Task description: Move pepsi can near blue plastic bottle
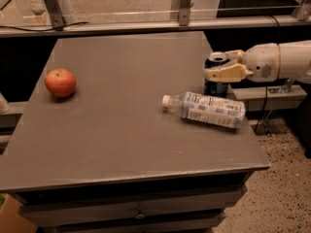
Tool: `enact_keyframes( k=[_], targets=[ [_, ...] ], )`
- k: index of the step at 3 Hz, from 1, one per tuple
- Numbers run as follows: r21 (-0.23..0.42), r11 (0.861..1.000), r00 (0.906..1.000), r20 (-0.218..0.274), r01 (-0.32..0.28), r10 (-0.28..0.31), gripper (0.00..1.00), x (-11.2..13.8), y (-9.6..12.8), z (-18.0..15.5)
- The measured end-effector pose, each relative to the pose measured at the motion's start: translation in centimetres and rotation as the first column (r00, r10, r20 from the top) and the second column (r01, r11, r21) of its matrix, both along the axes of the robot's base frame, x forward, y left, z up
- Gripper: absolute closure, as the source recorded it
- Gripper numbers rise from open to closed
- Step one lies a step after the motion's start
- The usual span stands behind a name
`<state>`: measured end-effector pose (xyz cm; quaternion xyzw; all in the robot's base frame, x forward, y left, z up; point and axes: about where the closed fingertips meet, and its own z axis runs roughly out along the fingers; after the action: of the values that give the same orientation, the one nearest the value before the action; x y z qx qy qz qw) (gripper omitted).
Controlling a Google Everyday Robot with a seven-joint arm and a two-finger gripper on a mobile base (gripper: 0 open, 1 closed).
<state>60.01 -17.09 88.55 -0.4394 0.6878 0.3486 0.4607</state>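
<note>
The pepsi can, dark blue with a silver top, stands upright near the table's right edge, just behind the blue plastic bottle. The clear bottle lies on its side, white cap pointing left, pale blue-and-white label up. My gripper reaches in from the right. Its fingers straddle the can's upper part, one finger across the front and the other behind, shut on it. The can's base is at or just above the table top, a small gap from the bottle.
A red apple sits at the table's left side. The grey table has drawers below its front edge. A metal railing and ledge run behind it. The table's right edge drops to a speckled floor.
</note>
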Motion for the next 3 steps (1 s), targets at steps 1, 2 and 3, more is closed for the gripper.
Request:
enact_keyframes(
  k=[1, 2, 3],
  targets=[
    [0.000, 1.000, 1.0000, 0.000, 0.000, 0.000, 1.00, 0.00, 0.00, 0.42],
    [0.000, 1.000, 1.0000, 0.000, 0.000, 0.000, 0.82, 0.00, 0.00, 0.45],
    [0.000, 1.000, 1.0000, 0.000, 0.000, 0.000, 0.57, -0.01, 0.00, 0.45]
  ],
)
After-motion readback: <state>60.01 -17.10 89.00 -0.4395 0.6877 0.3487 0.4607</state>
